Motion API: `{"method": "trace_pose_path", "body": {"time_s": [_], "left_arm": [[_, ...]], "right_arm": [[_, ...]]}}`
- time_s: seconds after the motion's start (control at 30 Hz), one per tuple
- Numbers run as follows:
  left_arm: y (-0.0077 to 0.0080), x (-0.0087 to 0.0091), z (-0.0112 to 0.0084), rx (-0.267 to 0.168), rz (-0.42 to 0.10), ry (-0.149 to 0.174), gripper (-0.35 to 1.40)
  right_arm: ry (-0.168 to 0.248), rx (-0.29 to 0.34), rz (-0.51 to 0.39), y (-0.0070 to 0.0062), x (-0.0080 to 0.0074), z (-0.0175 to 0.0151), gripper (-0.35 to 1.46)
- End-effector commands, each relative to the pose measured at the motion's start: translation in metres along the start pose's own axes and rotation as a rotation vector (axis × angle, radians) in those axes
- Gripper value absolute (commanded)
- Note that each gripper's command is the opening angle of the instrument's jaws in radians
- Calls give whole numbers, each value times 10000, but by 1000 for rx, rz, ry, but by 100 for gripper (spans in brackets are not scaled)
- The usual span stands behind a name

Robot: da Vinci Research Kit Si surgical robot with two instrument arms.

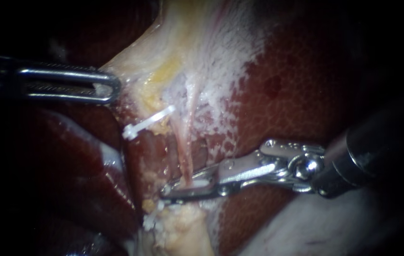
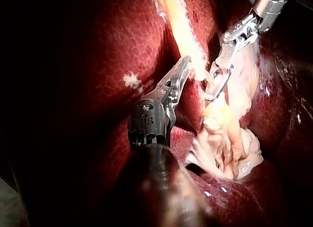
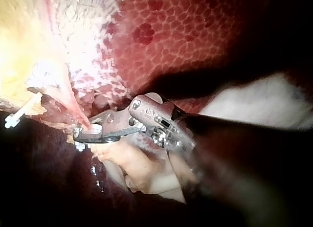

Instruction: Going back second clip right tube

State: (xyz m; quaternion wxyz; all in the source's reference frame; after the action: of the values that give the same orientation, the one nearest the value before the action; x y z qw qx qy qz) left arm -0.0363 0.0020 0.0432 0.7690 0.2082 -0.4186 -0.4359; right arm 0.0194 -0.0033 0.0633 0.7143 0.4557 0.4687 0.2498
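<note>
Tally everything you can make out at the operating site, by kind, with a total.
Instruments: 2, the left instrument and the right instrument.
White clips: 2, one clip standing free of both instruments, one clip at the right instrument's tip.
Pink tube: 1.
Total: 5. White specks lower down are too unclear to count.

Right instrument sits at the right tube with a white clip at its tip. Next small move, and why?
Probably ease the right instrument straight back along its shaft, once the clip shows free of it. The clip already lies across the right tube, and the left instrument, jaws shut on pale tissue, holds things taut, so a sideways pull might tear the tube.
</note>
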Motion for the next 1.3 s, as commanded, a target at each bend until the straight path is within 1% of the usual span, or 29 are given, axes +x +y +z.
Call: {"method": "trace_pose_path", "body": {"time_s": [0.03, 0.3, 0.33, 0.37, 0.43, 0.5, 0.53, 0.6, 0.67, 0.7, 0.8, 0.9, 1.13, 1.3], "left_arm": [[0, 0, 0, 0, 0, 0, -35], [2, 1, 1, 1, 1, 0, -35], [2, 1, 1, 1, 1, 0, -35], [2, 1, 1, 1, 1, 0, -35], [2, 1, 1, 1, 1, 0, -35], [3, 1, 1, 1, 1, 0, -35], [3, 2, 1, 1, 1, 0, -35], [3, 2, 1, 0, 2, -1, -35], [3, 3, 1, 0, 2, -1, -35], [3, 3, 1, 0, 2, -1, -35], [3, 3, 1, 0, 2, -1, -35], [3, 4, 2, -1, 2, -1, -35], [2, 4, 1, -1, 2, -1, -35], [2, 5, 1, -1, 3, -1, -35]], "right_arm": [[0, 0, 0, -1, 0, 0, -35], [0, 0, 0, -1, 0, 1, -35], [-1, 1, 0, -2, 0, 1, -26], [0, 1, -18, -3, 0, 1, -3], [2, -1, -65, -5, -1, 2, 24], [6, -6, -101, -6, 0, 3, 37], [12, -14, -136, -7, 0, 4, 44], [23, -32, -188, -7, 1, 5, 51], [36, -55, -258, -7, 2, 5, 55], [39, -62, -275, -7, 2, 5, 57], [63, -112, -343, -6, 2, 3, 60], [68, -130, -402, -6, 1, -1, 60], [66, -130, -458, -9, -2, -19, 60], [64, -123, -465, -13, -9, -33, 60]]}}
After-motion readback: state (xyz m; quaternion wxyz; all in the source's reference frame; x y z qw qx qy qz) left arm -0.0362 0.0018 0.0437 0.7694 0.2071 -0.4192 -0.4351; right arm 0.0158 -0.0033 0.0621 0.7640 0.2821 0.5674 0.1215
